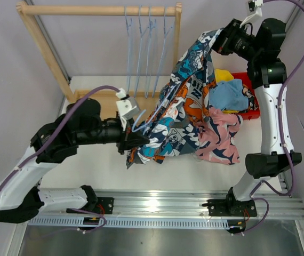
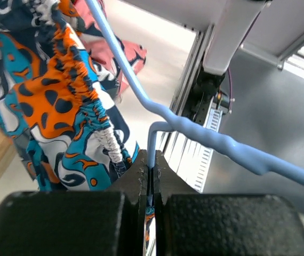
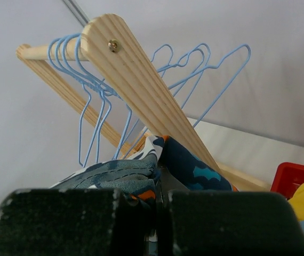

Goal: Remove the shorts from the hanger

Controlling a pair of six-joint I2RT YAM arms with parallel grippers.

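- Between my two arms, the patchwork shorts (image 1: 186, 106) hang stretched on a slant. They are soft, crumpled cloth printed in teal, orange and white.
- My left gripper (image 2: 150, 165) is clamped tight on a thin blue wire hanger (image 2: 210, 137). The ribbed black pads meet on the wire with no gap showing.
- Left wrist view: the gathered elastic waistband is puckered and ruffled, and it sits just beside the pads.
- The hanger's wire bends and kinks above the fingers, smooth and glossy.
- My right gripper (image 1: 220, 40) is high up and closed on a bunched corner of the same shorts. In the right wrist view, fabric folds sit between the pads.
- Close beside that raised corner stands the wooden rack (image 3: 141, 80), pale grainy timber with a rounded end and a screw.
- Spare hangers (image 3: 90, 81) dangle from its top dowel, all thin blue wire.
- On the right, pink shorts (image 1: 218, 136) with dark marks lie rumpled, touching the patchwork pair's edge.
- Behind them, a red bin (image 1: 249, 113) holds light blue shorts (image 1: 229, 96) and yellow shorts (image 1: 224, 74) in a heap.
- A strip of white table (image 1: 104, 170) shows between the lower hem and the ridged metal rail (image 1: 157, 205).
- The right arm's upright link stands just beside the pink pair, so that side is tight.
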